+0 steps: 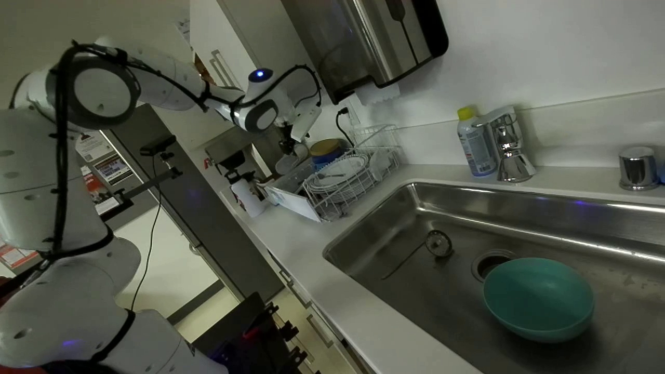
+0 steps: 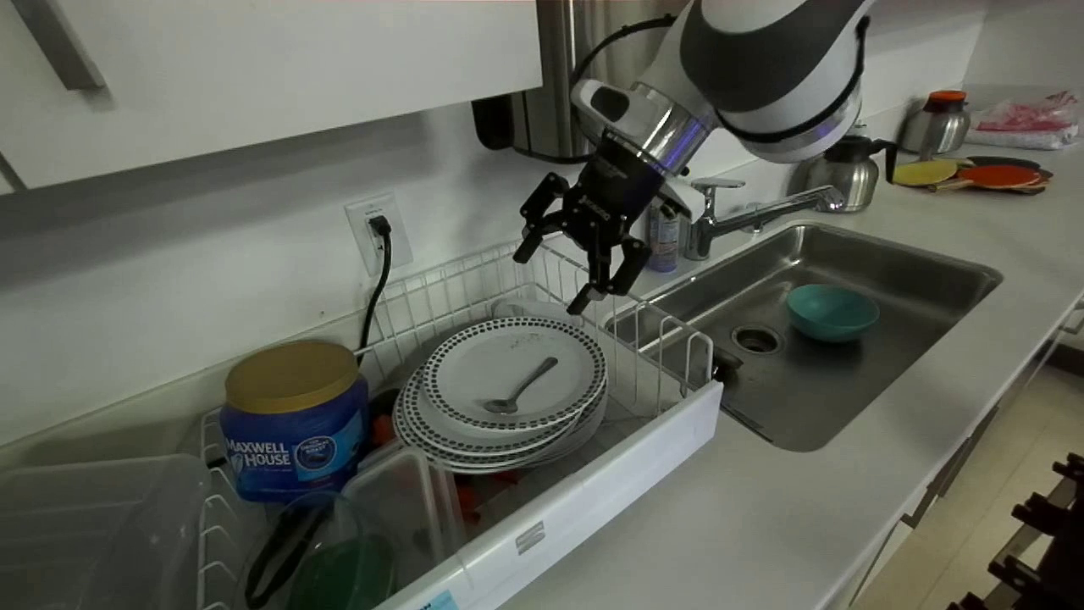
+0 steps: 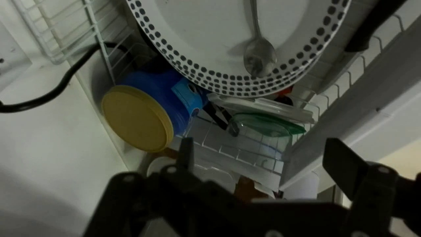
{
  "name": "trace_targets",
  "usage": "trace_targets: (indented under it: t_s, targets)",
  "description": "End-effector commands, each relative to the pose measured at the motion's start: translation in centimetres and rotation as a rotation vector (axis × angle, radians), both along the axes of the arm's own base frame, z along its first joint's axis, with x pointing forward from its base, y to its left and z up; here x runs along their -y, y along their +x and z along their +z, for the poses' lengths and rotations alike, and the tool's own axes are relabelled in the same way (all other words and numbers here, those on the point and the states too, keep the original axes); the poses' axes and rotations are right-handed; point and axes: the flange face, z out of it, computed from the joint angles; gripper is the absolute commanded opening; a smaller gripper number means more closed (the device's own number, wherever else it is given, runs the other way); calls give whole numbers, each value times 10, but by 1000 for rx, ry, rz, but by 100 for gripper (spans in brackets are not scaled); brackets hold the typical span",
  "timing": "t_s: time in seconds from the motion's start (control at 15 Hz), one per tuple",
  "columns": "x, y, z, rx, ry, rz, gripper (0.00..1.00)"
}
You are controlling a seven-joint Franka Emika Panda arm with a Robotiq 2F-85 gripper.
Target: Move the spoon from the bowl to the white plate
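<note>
A slim silvery spoon [image 2: 521, 385] lies on the top white plate [image 2: 474, 356] of a stack in the dish rack. The plate has a dark dotted rim. The spoon [image 3: 260, 57] and plate [image 3: 204, 36] also show at the top of the wrist view. The teal-green bowl [image 1: 540, 301] sits in the sink, and its visible inside is bare; it also shows in an exterior view [image 2: 834, 313]. My gripper [image 2: 553, 278] is open and empty, above the rack and over the coffee-tub side of the plate. Its fingers [image 3: 260, 153] stand wide apart in the wrist view, touching nothing.
The white wire dish rack [image 2: 593, 491] holds a blue coffee tub [image 2: 292, 432] and clear containers [image 2: 398, 500]. A strainer [image 1: 439, 243] lies in the steel sink [image 1: 415, 306]. The faucet [image 2: 762, 212], wall outlet [image 2: 378, 233] and towel dispenser [image 1: 374, 41] are nearby.
</note>
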Motion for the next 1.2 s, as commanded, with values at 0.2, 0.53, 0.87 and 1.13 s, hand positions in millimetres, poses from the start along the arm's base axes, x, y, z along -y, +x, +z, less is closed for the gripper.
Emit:
trace_targets:
  t_s: [0.2, 0.53, 0.87, 1.13]
  targets:
    - [47, -57, 27, -59, -37, -107, 100]
    - [98, -73, 43, -27, -154, -315, 100]
    - [149, -104, 66, -41, -243, -521, 100]
    - [182, -132, 69, -118, -378, -689, 100]
